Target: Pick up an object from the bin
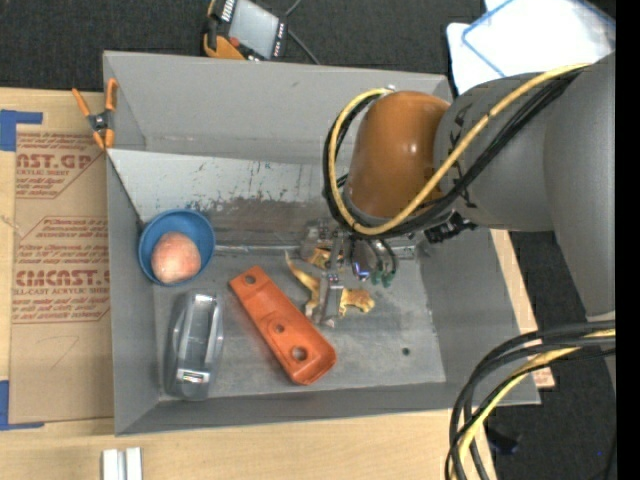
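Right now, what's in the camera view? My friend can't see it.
The robot's gripper is down in a grey bin, over a small yellow thing. Left of it in the view lie an orange bar, a clear cup and a blue bowl holding a pink ball.

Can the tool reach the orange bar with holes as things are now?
Probably yes. The orange bar lies flat with nothing on top of it, close beside the tool. The clear container lies apart from it, on its far side.
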You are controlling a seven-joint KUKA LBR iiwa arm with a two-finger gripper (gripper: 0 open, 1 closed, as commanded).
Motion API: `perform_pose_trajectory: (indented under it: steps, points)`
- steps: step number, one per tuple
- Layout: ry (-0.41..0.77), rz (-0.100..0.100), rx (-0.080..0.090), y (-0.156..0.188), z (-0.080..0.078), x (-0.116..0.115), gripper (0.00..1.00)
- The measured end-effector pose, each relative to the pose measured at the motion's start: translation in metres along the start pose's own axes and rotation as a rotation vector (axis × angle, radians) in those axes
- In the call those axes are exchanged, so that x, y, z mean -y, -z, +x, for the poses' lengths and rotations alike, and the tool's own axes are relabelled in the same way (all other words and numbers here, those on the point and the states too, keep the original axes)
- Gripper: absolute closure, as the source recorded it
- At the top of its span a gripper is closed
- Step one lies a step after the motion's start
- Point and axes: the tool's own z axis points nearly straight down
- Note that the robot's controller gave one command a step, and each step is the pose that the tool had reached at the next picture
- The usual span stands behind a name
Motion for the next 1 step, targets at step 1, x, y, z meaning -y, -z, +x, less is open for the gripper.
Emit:
perform_pose_trajectory:
  steps: [1]
  points:
    - [-0.01,0.002,0.009,-0.0147,-0.0092,-0.0122,0.0]
